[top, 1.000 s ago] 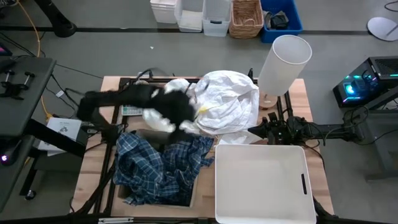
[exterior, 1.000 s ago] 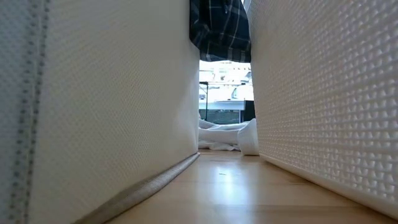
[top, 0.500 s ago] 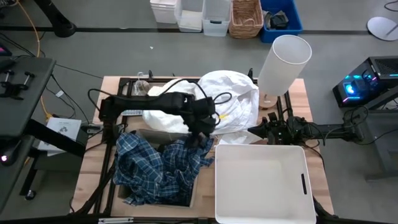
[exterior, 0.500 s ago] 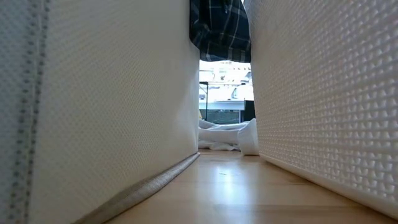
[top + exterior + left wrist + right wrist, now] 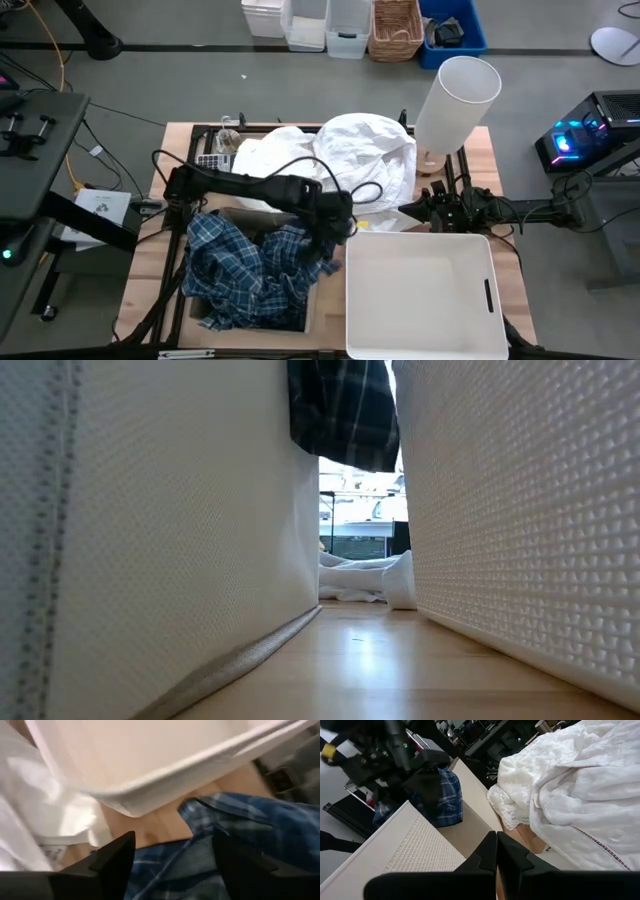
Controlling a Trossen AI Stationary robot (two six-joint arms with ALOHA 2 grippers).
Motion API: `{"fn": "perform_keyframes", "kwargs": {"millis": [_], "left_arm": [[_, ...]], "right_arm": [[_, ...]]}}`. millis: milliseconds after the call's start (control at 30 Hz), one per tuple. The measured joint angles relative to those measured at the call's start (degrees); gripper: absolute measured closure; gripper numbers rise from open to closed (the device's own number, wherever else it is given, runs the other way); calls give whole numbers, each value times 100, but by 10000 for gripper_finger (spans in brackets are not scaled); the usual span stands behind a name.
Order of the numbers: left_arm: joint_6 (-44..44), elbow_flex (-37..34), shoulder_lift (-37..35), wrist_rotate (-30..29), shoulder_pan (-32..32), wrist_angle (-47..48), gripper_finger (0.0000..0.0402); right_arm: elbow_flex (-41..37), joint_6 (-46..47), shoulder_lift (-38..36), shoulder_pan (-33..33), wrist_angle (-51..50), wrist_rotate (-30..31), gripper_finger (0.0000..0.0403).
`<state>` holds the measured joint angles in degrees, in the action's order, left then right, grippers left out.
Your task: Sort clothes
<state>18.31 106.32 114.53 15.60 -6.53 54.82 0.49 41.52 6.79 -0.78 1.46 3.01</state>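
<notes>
A blue-and-white plaid shirt [image 5: 255, 275] lies heaped in a box at the near left, and one flap [image 5: 345, 410] hangs over the box wall. A pile of plain white clothes [image 5: 350, 160] lies on the table's far middle. My left gripper [image 5: 335, 228] is open over the shirt's right edge [image 5: 240, 820], beside the corner of the white plastic bin [image 5: 165, 775]. My right gripper [image 5: 496, 855] is shut and empty at the table's right, pointing toward the white pile [image 5: 580, 785]. No dark grey or dark green garment shows. My left gripper comes down slanting over the plaid shirt's edge [image 5: 200, 812] next to the bin's corner. Its open fingers [image 5: 117, 860] stand on either side of the cloth. I cannot tell whether they touch it.
The white bin [image 5: 348, 285] stands at the near right, close against the shirt's box [image 5: 150, 540]. A white cylindrical lampshade [image 5: 455, 100] stands tilted at the far right. Bare wood shows between box and bin [image 5: 370, 660]. Storage bins and a basket stand on the floor beyond the table.
My left gripper has swung from over the white pile toward the table's near edge and a little right, down to the plaid shirt's edge by the bin corner. The shirt's flap over the box wall has shifted sideways and hangs a little lower in the low view.
</notes>
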Motion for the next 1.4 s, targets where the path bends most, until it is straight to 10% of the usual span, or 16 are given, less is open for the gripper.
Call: {"fn": "perform_keyframes", "kwargs": {"millis": [267, 433, 933, 1400], "left_arm": [[-103, 4, 34, -1186, -244, 194, 374], [167, 264, 73, -2022, -226, 1082, 399], [412, 1930, -768, -1144, -415, 1486, 390], [-20, 1895, 253, -2199, -974, 1932, 182]], "right_arm": [[0, 0, 0, -1, 0, 2, 402], [0, 0, 0, -1, 0, 0, 402], [0, 0, -2, -1, -1, 2, 402], [0, 0, 2, -1, -1, 2, 402]]}}
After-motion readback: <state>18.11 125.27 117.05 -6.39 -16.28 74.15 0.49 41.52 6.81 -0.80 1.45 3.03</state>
